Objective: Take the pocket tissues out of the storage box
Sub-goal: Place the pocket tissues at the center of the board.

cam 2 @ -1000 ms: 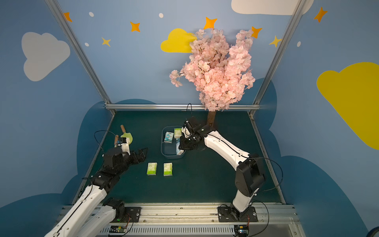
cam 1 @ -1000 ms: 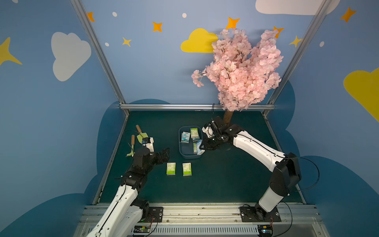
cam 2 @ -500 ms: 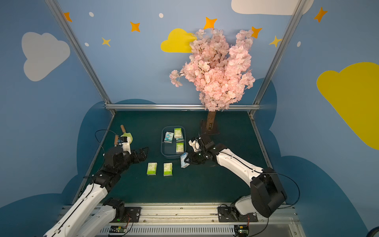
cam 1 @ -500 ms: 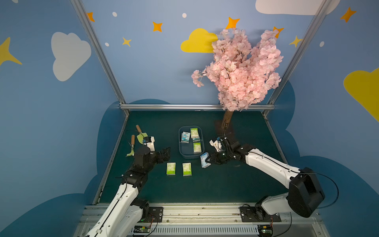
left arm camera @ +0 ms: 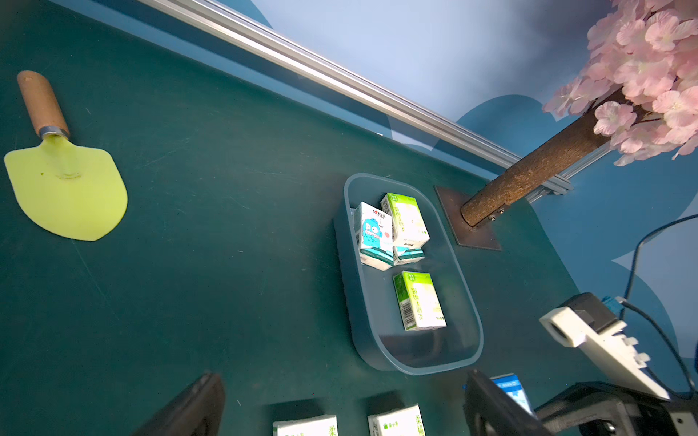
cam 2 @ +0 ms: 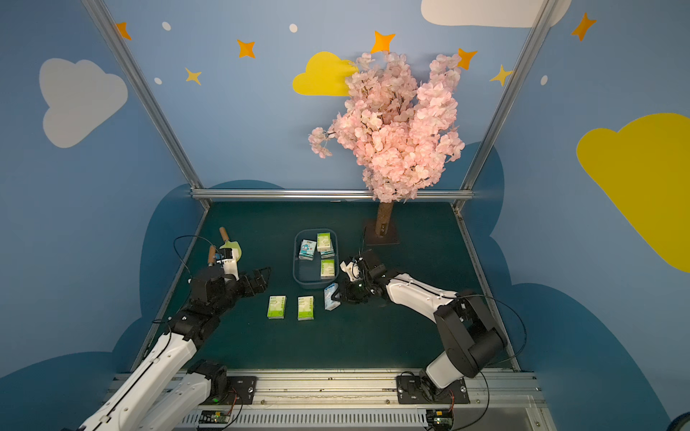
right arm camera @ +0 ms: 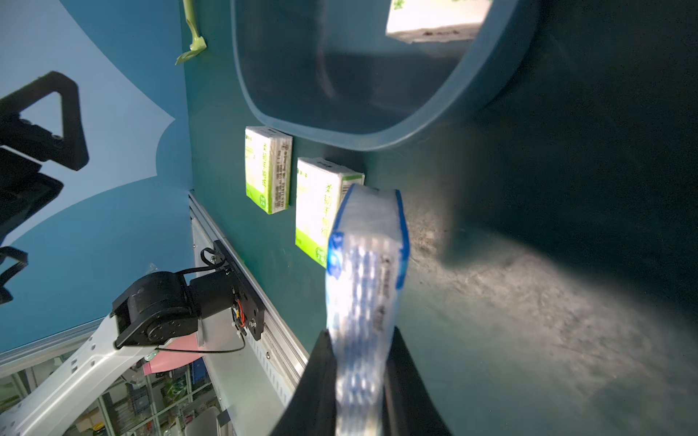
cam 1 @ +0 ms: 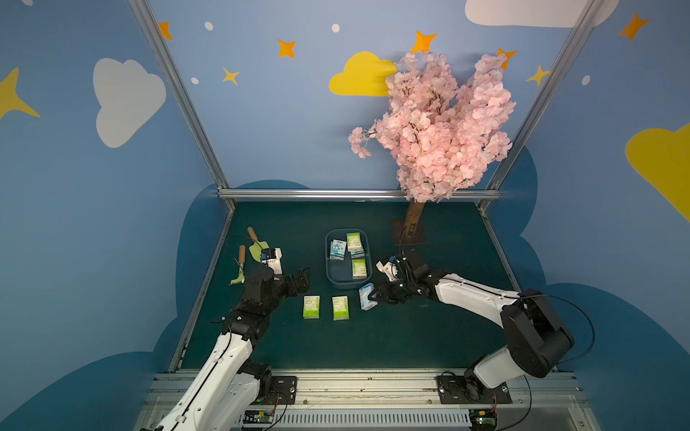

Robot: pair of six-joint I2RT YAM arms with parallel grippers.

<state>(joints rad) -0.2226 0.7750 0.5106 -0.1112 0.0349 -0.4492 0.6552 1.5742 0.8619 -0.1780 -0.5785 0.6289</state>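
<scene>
Right end effector (right arm camera: 359, 341) pinches a blurred light-blue tissue packet (right arm camera: 364, 264) at five o'clock of the storage box (cam 1: 347, 284); left end effector (cam 1: 301, 281) gapes empty. A boxed packet (left arm camera: 409, 257) hides under a green packet (left arm camera: 406, 219).

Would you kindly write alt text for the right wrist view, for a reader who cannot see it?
The right gripper is shut on a blue-and-white tissue packet, near the dark green table. Beyond it, two green-and-white packets lie side by side, just outside the rim of the slate-blue storage box.
</scene>
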